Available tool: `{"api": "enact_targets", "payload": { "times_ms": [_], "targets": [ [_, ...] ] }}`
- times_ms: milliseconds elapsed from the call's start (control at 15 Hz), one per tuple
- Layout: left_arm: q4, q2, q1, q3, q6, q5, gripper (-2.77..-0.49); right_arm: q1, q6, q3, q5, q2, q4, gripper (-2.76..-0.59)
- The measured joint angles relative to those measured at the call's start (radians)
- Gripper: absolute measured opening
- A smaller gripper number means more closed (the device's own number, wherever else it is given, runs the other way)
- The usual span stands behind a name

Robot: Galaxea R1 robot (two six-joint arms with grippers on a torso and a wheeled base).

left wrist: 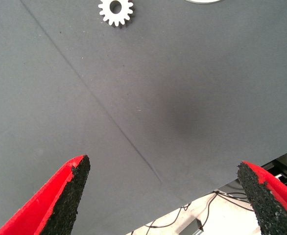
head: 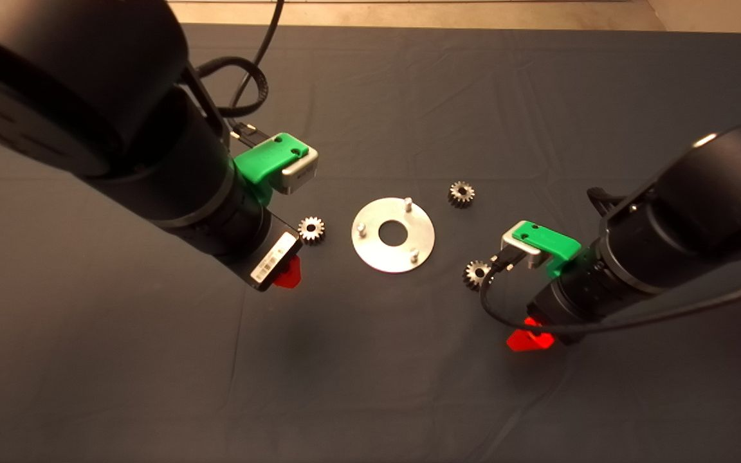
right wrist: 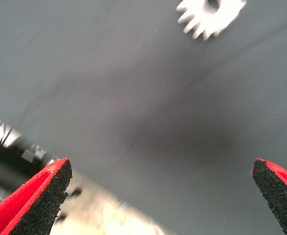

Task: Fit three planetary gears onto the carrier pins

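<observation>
Left gripper (left wrist: 165,196) spread wide over bare mat (head: 152,360), one gear (left wrist: 115,11) ahead of its fingertips, disc (head: 393,235) with upright pins beyond, right gripper (right wrist: 163,196) spread wide too, bare mat between fingers, gear (right wrist: 209,14) ahead

Jaws spread wide over mat (left wrist: 133,98); gear (left wrist: 115,11) beyond, untouched.
</observation>
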Motion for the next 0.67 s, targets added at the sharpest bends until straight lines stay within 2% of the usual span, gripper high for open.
{"api": "enact_targets", "payload": {
  "times_ms": [200,400,667],
  "targets": [
    [0.000,0.000,0.000,0.000,0.000,0.000,-1.09,-0.025,-0.054,-0.089,-0.001,0.004,-0.069,-0.61],
    [0.000,0.000,0.000,0.000,0.000,0.000,-1.09,-0.064,-0.084,-0.149,-0.003,0.045,-0.126,-0.61],
    [0.000,0.000,0.000,0.000,0.000,0.000,-1.09,-0.094,-0.097,-0.173,0.001,0.090,-0.159,-0.61]
  ]
}}
